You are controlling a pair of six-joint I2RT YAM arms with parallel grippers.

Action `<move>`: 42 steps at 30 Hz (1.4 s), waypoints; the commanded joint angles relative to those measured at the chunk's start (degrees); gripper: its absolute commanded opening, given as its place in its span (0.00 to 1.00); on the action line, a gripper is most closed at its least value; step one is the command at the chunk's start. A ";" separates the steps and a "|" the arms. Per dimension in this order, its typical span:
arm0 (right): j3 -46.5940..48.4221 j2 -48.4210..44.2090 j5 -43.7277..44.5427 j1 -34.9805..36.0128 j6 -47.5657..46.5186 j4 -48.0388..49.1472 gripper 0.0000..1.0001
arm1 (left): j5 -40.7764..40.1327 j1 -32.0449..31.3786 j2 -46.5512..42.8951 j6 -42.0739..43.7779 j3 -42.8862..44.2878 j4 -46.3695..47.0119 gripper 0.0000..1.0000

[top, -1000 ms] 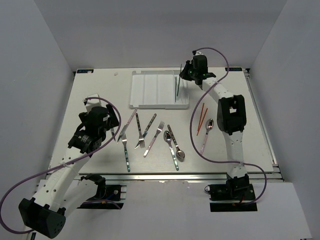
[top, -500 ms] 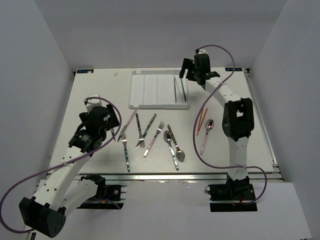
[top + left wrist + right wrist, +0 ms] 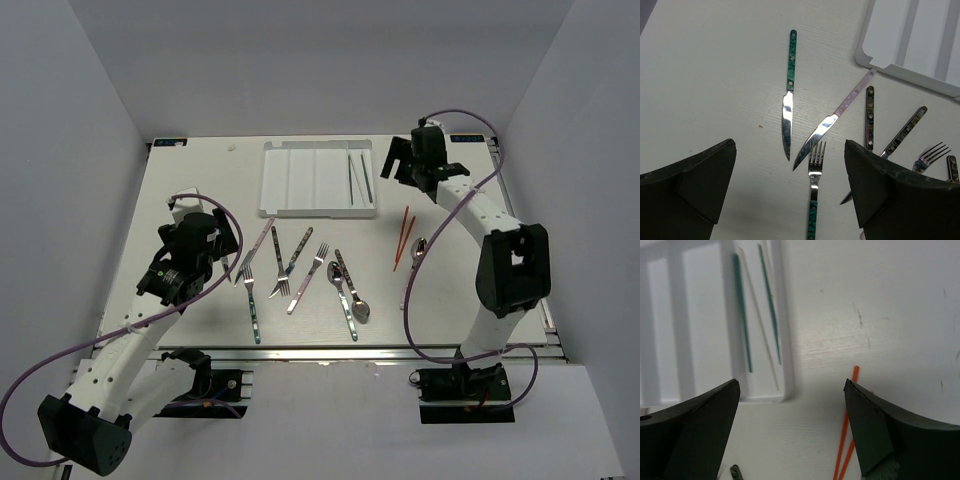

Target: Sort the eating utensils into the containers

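gripper (image 3: 789, 150): jaws wide apart, fork on the table (image 3: 705, 65) between them
teal knife (image 3: 788, 95): blade pointing at the gap
pink knife (image 3: 836, 117): slanted, tip close to the teal knife's tip
fork (image 3: 814, 187): tines right by the pink knife's tip
dark handles (image 3: 869, 117): right of the pink knife
tray (image 3: 875, 57): corner top right, pink handle's end just beside it

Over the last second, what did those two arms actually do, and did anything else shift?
The right gripper let go of the thin green chopsticks it held upright over the flat white plastic tray; they now lie in its rightmost compartment. That arm then drew back to the right, jaws open. The left gripper, the red chopsticks and the silver cutlery on the table stayed put.
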 commanded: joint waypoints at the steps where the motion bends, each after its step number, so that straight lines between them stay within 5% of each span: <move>1: -1.10 2.06 7.80 -0.05 2.46 -6.75 0.89 | -0.13 0.13 -1.13 0.12 0.11 0.05 0.98; 4: -2.78 3.38 10.62 0.21 2.64 -4.65 0.77 | 0.04 0.13 -1.04 0.12 0.20 0.05 0.98; 8: 2.22 10.84 9.49 0.21 2.11 -8.06 0.29 | 0.48 0.13 -1.13 0.21 0.11 0.14 0.98; 15: 5.05 17.18 12.55 0.21 2.90 -9.21 0.38 | 1.19 0.13 -1.04 0.29 0.11 0.40 0.98; 31: 1.36 18.76 11.86 -0.93 3.08 -7.90 0.35 | 1.71 0.13 -1.22 0.47 -0.07 0.49 0.98; 37: -1.27 19.82 11.33 -1.19 4.13 -7.63 0.28 | 1.63 0.13 -1.39 0.47 0.02 0.49 0.98; 39: -2.33 19.47 10.10 -1.20 4.48 -6.32 0.08 | 1.63 0.13 -1.48 0.47 0.02 0.40 0.98; 42: -3.04 18.68 8.61 -1.11 5.54 -5.61 0.00 | 1.63 0.13 -1.39 0.47 0.02 0.40 0.98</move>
